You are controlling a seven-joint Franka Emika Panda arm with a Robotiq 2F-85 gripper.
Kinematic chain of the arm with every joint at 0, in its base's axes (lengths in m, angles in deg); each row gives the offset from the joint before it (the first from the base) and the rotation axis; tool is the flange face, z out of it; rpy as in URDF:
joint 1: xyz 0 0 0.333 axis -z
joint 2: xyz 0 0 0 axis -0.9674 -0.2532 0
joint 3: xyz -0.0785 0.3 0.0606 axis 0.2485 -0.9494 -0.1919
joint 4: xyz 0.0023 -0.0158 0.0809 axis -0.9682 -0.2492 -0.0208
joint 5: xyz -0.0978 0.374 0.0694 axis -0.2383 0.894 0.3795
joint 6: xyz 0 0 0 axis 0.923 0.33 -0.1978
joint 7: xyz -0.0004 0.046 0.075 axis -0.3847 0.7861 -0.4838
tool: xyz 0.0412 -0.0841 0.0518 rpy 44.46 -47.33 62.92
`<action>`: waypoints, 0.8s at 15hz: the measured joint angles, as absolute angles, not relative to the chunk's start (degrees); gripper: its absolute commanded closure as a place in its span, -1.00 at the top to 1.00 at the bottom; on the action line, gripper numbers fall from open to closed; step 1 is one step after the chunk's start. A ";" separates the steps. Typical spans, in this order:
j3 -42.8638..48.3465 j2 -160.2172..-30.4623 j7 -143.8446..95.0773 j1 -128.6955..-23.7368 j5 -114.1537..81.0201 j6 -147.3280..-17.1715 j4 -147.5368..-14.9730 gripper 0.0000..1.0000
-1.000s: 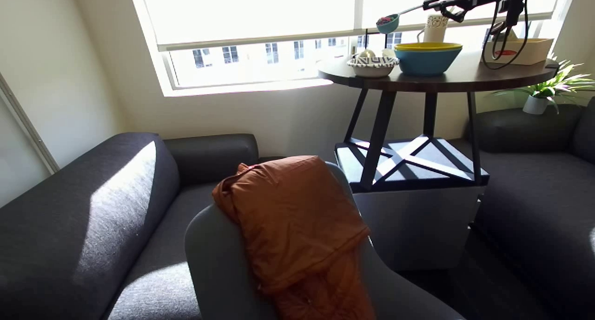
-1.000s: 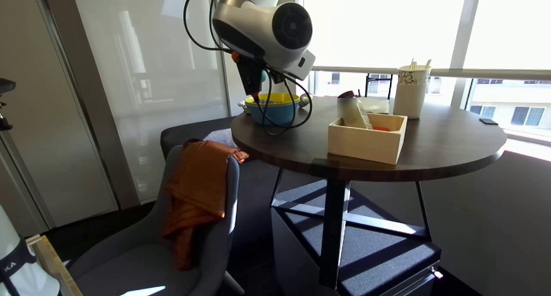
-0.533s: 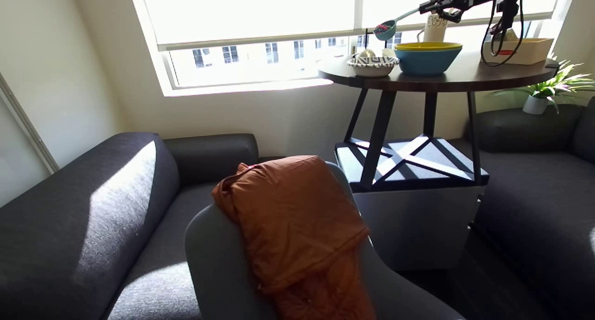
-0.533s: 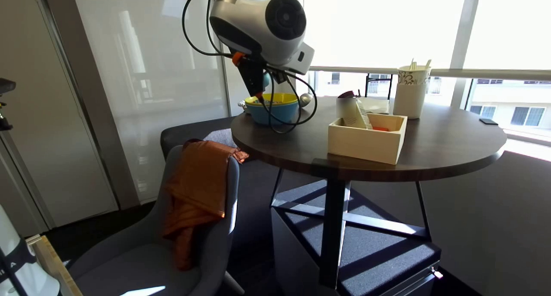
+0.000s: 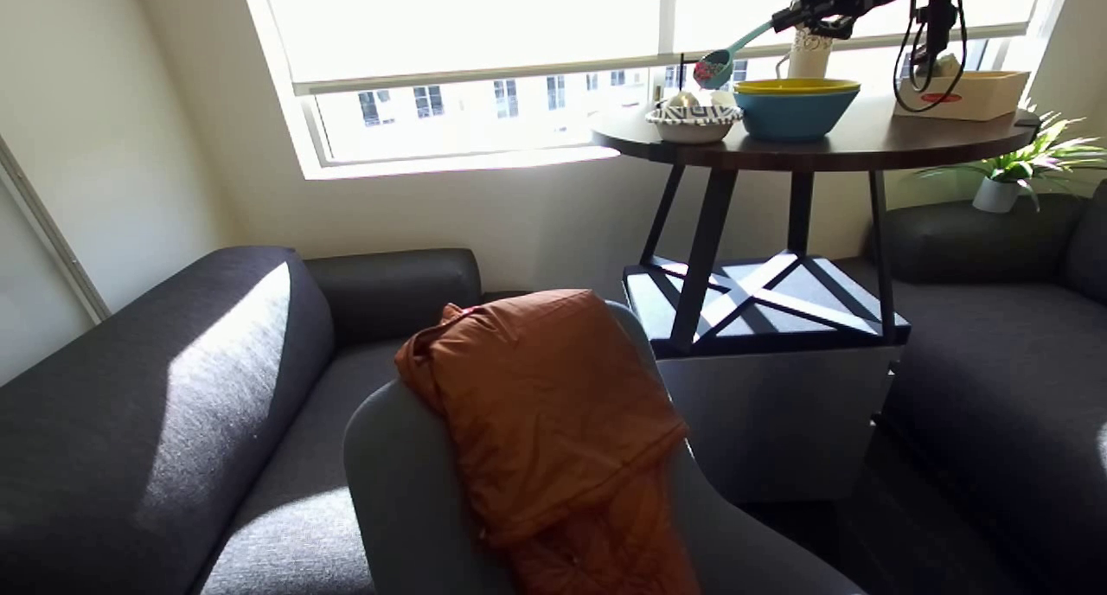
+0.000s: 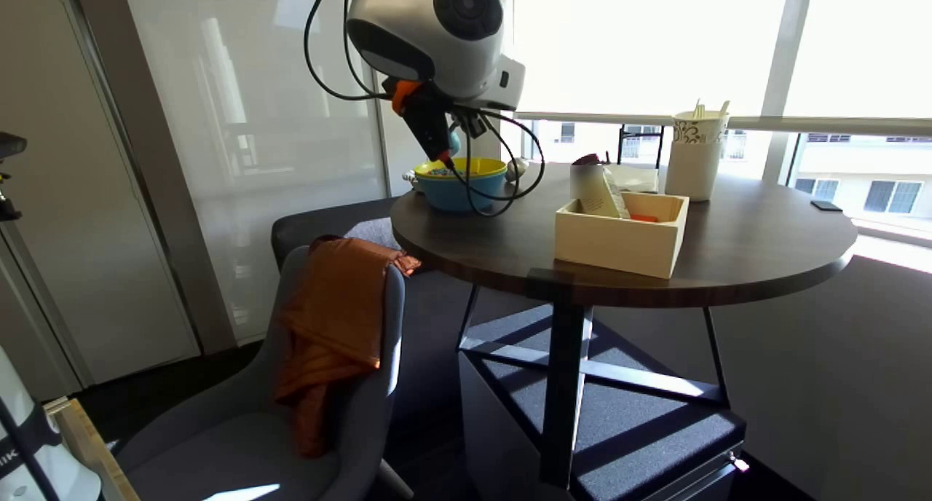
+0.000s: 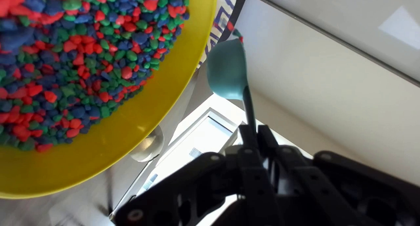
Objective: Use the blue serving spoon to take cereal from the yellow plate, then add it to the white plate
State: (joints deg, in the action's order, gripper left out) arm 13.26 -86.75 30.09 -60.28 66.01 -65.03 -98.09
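Observation:
My gripper (image 7: pixel 255 131) is shut on the handle of the blue serving spoon (image 7: pixel 228 70), whose teal head points away from me. Red bits of cereal (image 5: pixel 707 73) cling in the tilted spoon head in an exterior view, above the patterned rim of the white plate (image 5: pixel 694 126). Loose pieces hang at the spoon's far lip in the wrist view. The yellow plate (image 7: pixel 183 66) holds plenty of red, green and blue cereal (image 7: pixel 88 61) and is nested in a blue bowl (image 5: pixel 794 116). Only a strip of the white plate (image 7: pixel 226 10) shows past the yellow rim in the wrist view.
On the round table (image 6: pixel 757 253) stand a wooden box (image 6: pixel 619 239) and a tall cream container (image 6: pixel 697 159) with utensils. A round silvery object (image 7: pixel 150 145) sits beside the yellow plate. Looping cables (image 6: pixel 502 202) dangle from the arm close to the bowls.
The spoon head has dropped a little toward the white plate and tipped over, so its mouth faces further down. The gripper has shifted slightly left in that exterior view, its wrist turning.

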 measured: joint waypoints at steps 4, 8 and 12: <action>12.56 -86.02 32.17 -60.71 64.05 -67.93 -98.21 -0.96; 11.84 -85.35 34.99 -61.02 63.26 -69.67 -98.35 -0.96; 11.32 -84.58 37.88 -61.48 61.90 -71.30 -98.93 -0.96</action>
